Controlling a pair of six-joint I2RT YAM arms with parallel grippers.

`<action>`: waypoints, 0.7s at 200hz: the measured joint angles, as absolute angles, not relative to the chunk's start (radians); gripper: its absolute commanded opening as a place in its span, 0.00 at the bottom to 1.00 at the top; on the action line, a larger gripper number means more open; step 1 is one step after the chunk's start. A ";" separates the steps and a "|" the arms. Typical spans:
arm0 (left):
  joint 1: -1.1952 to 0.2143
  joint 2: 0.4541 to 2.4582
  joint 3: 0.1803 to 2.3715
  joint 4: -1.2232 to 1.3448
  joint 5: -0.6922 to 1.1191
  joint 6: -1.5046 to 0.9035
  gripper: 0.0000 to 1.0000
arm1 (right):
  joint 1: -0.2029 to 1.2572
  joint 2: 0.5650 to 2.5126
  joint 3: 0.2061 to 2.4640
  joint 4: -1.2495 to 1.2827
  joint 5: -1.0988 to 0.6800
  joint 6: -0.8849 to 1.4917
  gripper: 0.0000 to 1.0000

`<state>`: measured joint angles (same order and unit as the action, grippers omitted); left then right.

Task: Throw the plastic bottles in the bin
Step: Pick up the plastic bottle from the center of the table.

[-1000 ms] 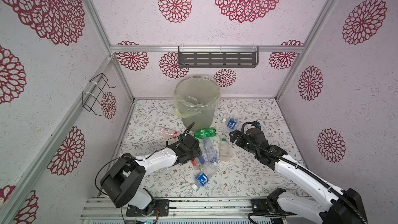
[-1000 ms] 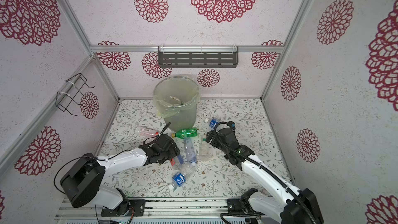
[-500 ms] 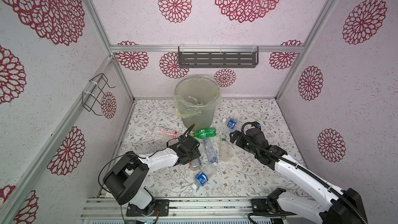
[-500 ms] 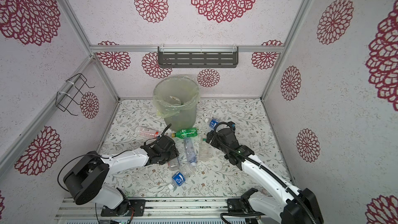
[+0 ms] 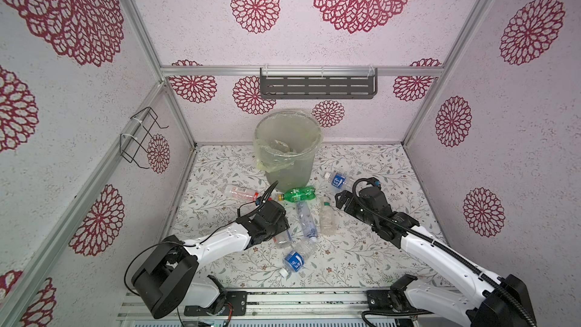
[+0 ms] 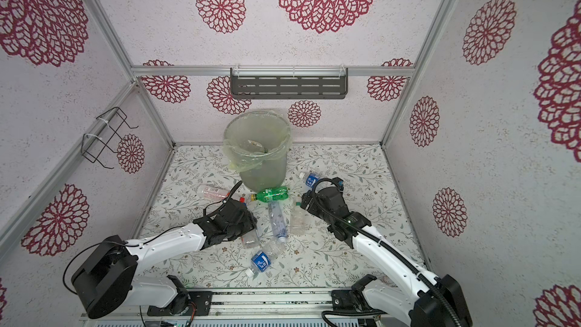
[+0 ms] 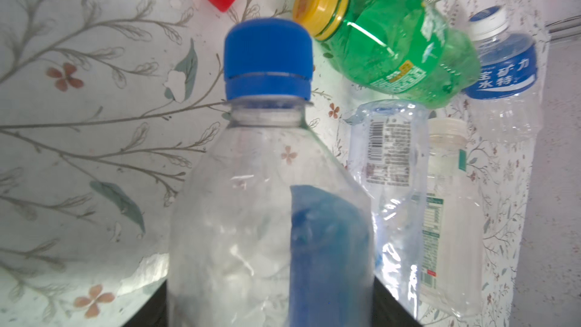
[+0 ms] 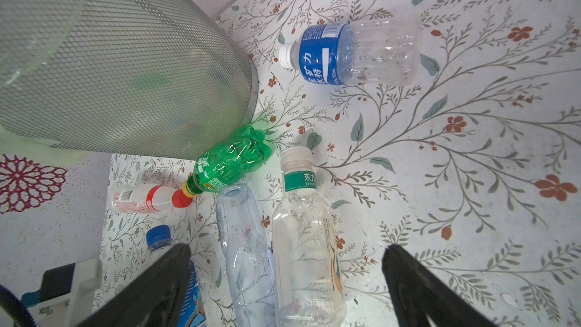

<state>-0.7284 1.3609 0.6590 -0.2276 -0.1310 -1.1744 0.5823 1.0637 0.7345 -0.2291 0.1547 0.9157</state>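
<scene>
Blue-cap bottle, L gripper now clamped

Bin stands at the back of the floral worktop, bag folded over its rim, contents unclear. Green bottle lies just in front of its base, yellow cap pointing at a red-capped bottle. Blue-label bottle lies beside the bin, just behind the right hand. Mid-worktop, side by side: crumpled bottle and white-capped bottle. Second blue-label bottle lies near the front. Left hand sits low over a clear bottle; the grip is hidden. Slotted shelf hangs on the back wall, wire rack on the side wall.
</scene>
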 measured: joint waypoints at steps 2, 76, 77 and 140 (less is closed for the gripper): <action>-0.728 1.355 0.659 -0.228 -0.132 -1.174 0.68 | 0.582 1.064 0.735 -0.229 0.154 0.916 0.99; -0.728 1.096 0.646 -0.253 -0.167 -1.152 0.67 | 0.582 1.065 0.735 -0.226 0.157 0.920 0.99; -0.728 1.093 0.646 -0.253 -0.167 -1.152 0.67 | 0.582 1.065 0.735 -0.226 0.157 0.920 0.99; -0.728 0.992 0.663 -0.367 -0.221 -1.111 0.66 | 0.582 1.071 0.735 -0.226 0.157 0.920 0.99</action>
